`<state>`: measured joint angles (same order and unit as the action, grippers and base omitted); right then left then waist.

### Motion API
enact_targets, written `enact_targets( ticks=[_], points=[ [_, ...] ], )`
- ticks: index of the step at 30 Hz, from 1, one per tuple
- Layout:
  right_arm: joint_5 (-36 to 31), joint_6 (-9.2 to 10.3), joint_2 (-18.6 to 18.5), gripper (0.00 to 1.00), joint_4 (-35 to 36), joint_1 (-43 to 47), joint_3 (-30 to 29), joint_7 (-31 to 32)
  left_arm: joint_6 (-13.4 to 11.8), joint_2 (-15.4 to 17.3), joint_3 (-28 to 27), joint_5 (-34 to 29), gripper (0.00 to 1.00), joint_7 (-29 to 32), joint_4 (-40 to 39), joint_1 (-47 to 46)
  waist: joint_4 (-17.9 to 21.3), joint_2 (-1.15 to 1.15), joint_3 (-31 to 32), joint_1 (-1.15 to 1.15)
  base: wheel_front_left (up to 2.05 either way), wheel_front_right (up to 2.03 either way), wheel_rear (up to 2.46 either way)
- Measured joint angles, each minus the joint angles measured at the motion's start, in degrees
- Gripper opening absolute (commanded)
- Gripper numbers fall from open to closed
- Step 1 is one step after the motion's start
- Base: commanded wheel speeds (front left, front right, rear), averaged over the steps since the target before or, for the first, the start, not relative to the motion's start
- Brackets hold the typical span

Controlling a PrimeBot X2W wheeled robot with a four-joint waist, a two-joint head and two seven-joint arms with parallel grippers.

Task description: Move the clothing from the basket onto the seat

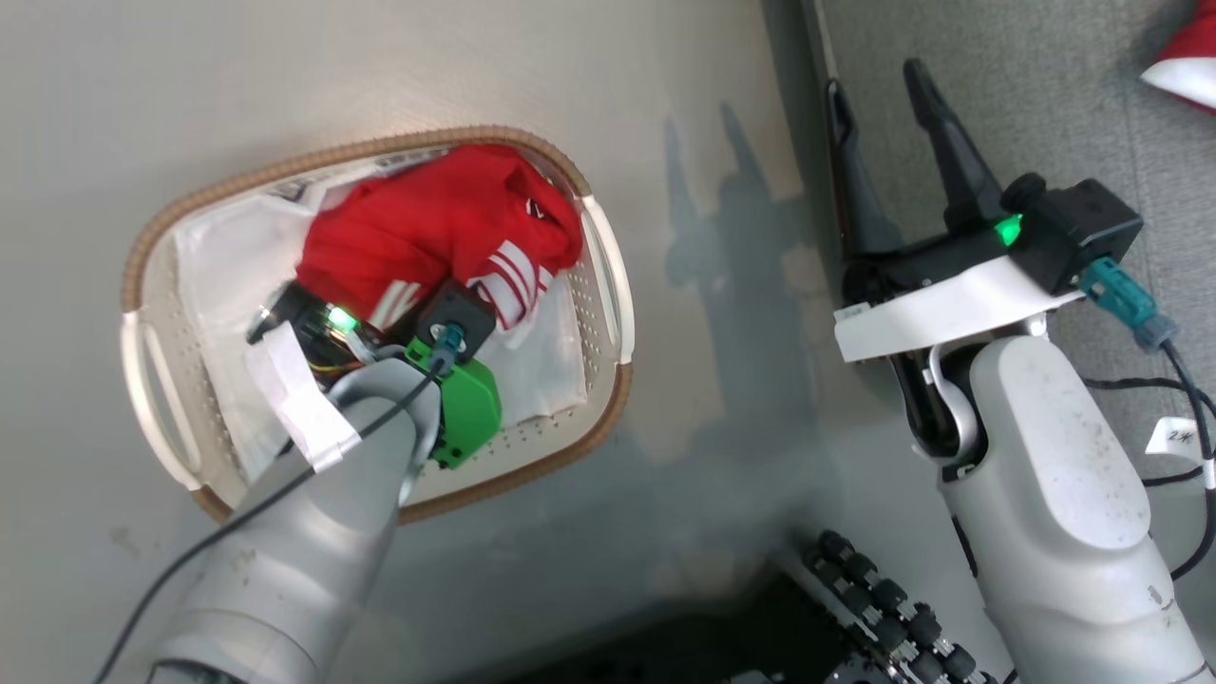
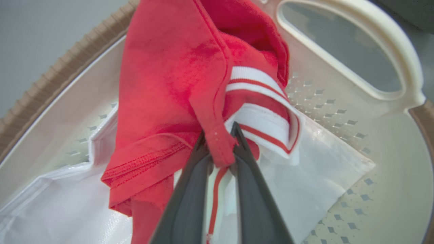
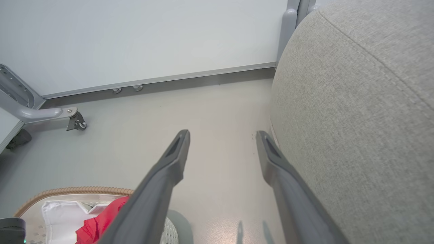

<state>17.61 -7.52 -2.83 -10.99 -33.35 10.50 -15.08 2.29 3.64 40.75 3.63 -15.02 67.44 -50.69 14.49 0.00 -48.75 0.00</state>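
Down inside the basket (image 1: pixel 608 275), the left gripper (image 2: pixel 218 135) presses its two dark fingers together on a fold of the clothing (image 2: pixel 169 84), pinching the red fabric just beside the white-striped trim. That hold on a loose fold looks chosen so the garment can be lifted free without catching the white liner (image 2: pixel 305 176) beneath it. The clothing is bunched toward one end of the basket, resting on the liner and not yet raised clear of the tan rim. The right gripper (image 3: pixel 222 135) hangs with its fingers spread and nothing between them, just beside the rounded edge of the seat (image 3: pixel 356 101), probably parked out of the way while the other arm works. The basket stands on a smooth pale grey floor (image 3: pixel 217 108), near the seat but apart from it. Beyond, a plain pale panel with a grey bottom edge stands just off the floor, and a caster (image 3: pixel 76 122) on a grey frame leg stands to one side. A red and white piece (image 1: pixel 1187 57) lies on the seat at the corner of the head view.
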Motion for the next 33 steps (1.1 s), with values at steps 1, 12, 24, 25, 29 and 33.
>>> enact_targets(
  ticks=[1,12,24,25,29,33],
  points=[
    [-0.07,0.00,0.00,1.00,-0.36,0.29,0.07,-0.01,0.07,-0.12,-0.18,0.52,0.00,0.00,-1.15,0.98,-0.18,0.00,0.91,0.00,0.00,0.00,0.00],
    [-3.58,0.00,0.03,1.00,-3.76,5.72,1.72,-0.01,-0.52,-0.46,-3.01,4.49,0.00,-0.01,-12.52,12.76,-2.82,0.00,11.26,0.00,0.00,0.00,0.00],
    [-4.91,0.00,0.04,1.00,-6.13,12.82,1.03,-0.01,-1.12,-0.13,-6.84,5.02,0.00,-0.01,-25.28,24.05,-6.73,0.00,23.43,-0.01,0.00,0.00,0.00],
    [-5.14,0.00,0.04,1.00,-6.41,13.31,1.00,0.00,-1.01,-0.04,-7.17,4.83,0.00,-0.01,-26.27,24.94,-7.05,0.00,24.51,-0.01,0.00,0.00,0.00],
    [-5.50,0.00,0.04,1.00,-7.22,15.57,1.04,-0.01,-0.85,0.20,-8.97,4.63,0.00,-0.01,-29.37,27.71,-8.13,0.00,28.48,-0.01,0.00,0.00,0.00],
    [-5.52,0.00,0.03,1.00,-7.89,17.79,1.26,0.00,-0.77,0.22,-11.05,4.33,0.00,0.00,-32.97,29.95,-9.03,0.00,32.28,-0.01,0.00,0.00,0.00]
  ],
)
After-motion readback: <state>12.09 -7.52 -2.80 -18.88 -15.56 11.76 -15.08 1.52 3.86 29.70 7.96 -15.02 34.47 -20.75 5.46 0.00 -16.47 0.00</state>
